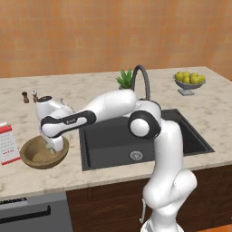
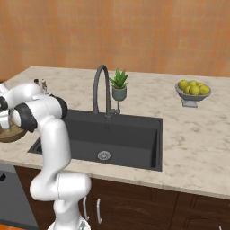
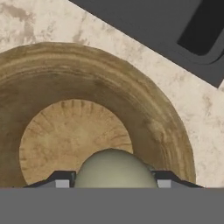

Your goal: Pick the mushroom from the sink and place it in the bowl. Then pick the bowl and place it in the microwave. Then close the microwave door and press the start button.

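My gripper [image 1: 54, 147] hangs low inside the brown wooden bowl [image 1: 28, 159], which stands on the counter left of the sink [image 1: 113, 136]. In the hand view the pale cream mushroom [image 3: 114, 165] sits between the two dark fingertips [image 3: 61, 179], which are shut on its sides, right over the bowl's lighter grainy floor [image 3: 65, 131]. The bowl's edge [image 2: 11, 134] peeks out behind the arm in the right base view, beside the sink [image 2: 121, 134]. The microwave and its door are out of view.
A red calendar [image 1: 6, 142] stands left of the bowl, and two small shakers [image 1: 30, 96] stand behind it. The arched faucet [image 1: 144, 79], a potted plant [image 1: 125, 79] and a grey dish of yellow-green fruit [image 1: 189, 81] line the back. A dark appliance front [image 1: 27, 212] sits under the counter.
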Robot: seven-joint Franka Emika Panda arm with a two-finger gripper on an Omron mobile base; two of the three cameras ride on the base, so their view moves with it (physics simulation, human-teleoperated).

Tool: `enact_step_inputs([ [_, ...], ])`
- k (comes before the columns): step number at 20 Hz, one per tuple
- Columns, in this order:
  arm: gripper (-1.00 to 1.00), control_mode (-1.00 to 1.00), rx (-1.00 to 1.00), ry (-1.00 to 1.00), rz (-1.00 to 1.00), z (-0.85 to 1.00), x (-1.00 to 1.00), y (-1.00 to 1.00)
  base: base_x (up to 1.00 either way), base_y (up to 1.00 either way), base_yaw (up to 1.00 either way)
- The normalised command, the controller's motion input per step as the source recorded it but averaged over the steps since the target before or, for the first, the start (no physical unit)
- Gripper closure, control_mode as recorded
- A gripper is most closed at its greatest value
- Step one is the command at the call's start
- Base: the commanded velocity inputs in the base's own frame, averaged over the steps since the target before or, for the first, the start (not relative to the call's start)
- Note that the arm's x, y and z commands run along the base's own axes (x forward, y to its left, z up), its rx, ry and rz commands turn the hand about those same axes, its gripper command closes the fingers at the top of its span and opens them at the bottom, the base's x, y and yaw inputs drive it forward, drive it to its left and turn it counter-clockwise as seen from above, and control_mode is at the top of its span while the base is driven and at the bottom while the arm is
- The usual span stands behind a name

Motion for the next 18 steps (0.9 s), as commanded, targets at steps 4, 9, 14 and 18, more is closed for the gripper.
enact_step_inputs([
  [4,-1.0,-1.0,0.0,0.0,0.0,-0.52,0.01,0.0,0.0,0.0,0.0],
  [9,-1.0,-1.0,0.0,-0.17,0.0,-0.17,0.0,0.0,0.0,0.0,0.0],
  [14,-1.0,-1.0,0.0,-0.03,0.0,0.13,0.0,0.0,0.0,0.0,0.0],
  [18,-1.0,-1.0,0.03,0.02,0.01,0.53,0.0,-0.04,0.0,0.0,0.0],
])
